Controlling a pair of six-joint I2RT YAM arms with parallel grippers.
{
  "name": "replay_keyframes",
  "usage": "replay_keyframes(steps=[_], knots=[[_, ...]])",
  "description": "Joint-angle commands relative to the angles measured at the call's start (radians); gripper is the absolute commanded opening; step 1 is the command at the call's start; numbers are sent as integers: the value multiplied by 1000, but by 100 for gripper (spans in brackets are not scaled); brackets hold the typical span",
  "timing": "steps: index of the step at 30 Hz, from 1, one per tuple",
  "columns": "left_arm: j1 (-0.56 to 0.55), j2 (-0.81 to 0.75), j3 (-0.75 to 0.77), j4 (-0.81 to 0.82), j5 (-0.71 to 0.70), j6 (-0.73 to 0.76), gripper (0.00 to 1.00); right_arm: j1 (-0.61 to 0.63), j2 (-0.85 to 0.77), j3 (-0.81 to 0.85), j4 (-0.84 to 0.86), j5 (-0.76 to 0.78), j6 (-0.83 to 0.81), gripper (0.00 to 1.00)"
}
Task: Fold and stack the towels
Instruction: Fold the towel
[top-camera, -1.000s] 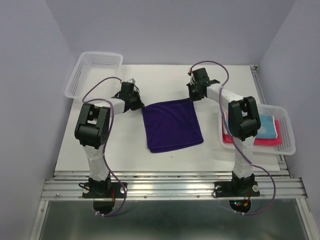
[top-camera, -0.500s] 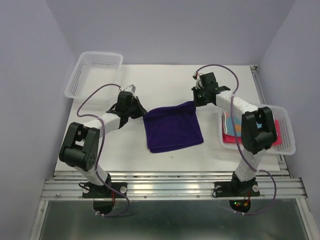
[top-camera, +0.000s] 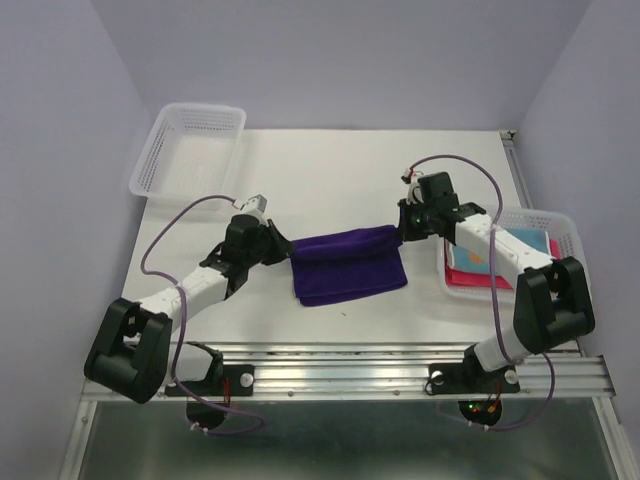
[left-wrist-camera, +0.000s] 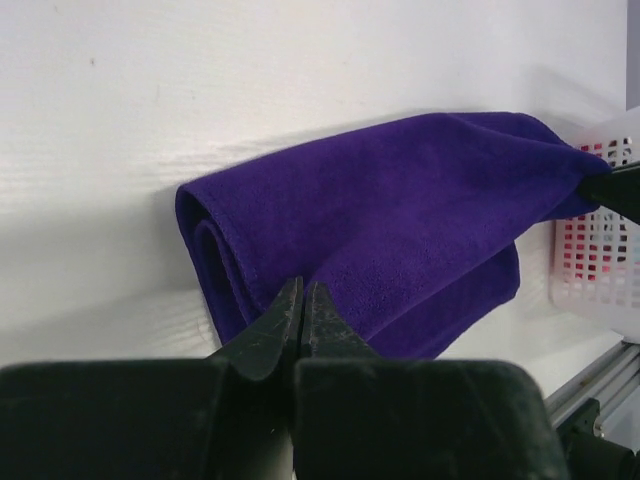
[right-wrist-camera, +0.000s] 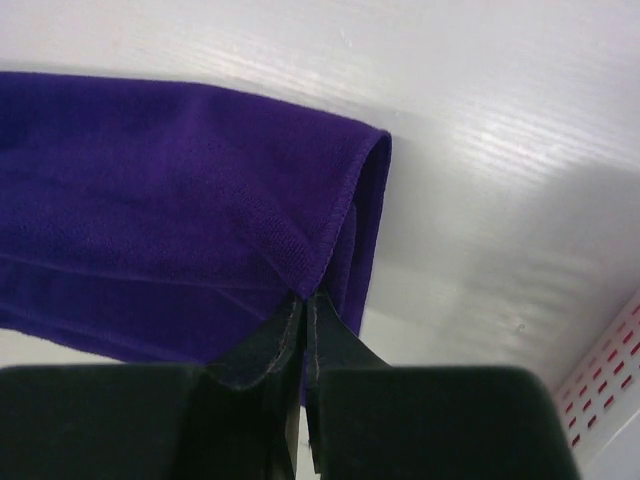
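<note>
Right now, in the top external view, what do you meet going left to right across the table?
A white mesh plastic basket at the far corner → left tool, shut on the towel's edge → dark purple soft towel, doubled over → right tool, shut on it too → second white mesh plastic basket holding folded towels.

No text, label, brand, number or sign can be read in any view, on the cloth, the baskets, the arms or the table.

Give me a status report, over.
Left gripper, right gripper: both shut on corners of dark purple soft towel. Towel doubled over, mid-fold. Nothing blocking.
</note>
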Motion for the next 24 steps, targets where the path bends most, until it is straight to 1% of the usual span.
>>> replay_keyframes(steps=[1,6,11,15,19,21,24], knots=[[-20,-79,-97,53,-10,-47,0,-7,-106,-78,34,-40,36,2],[-52,-105,-154,77,4,-70,0,-5,-172,-164,46,-78,65,2],[-82,-146,-221,89,1,-107,0,-5,-243,-223,32,-75,82,2],[-102,-165,-252,104,4,-119,0,-5,-295,-279,43,-103,99,3],[-134,-140,-258,110,30,-122,0,-5,-304,-334,74,-109,138,3],[-151,-137,-272,112,26,-136,0,-5,-306,-358,93,-141,145,3],[-164,-137,-296,112,10,-151,0,-5,-312,-378,89,-114,178,5]])
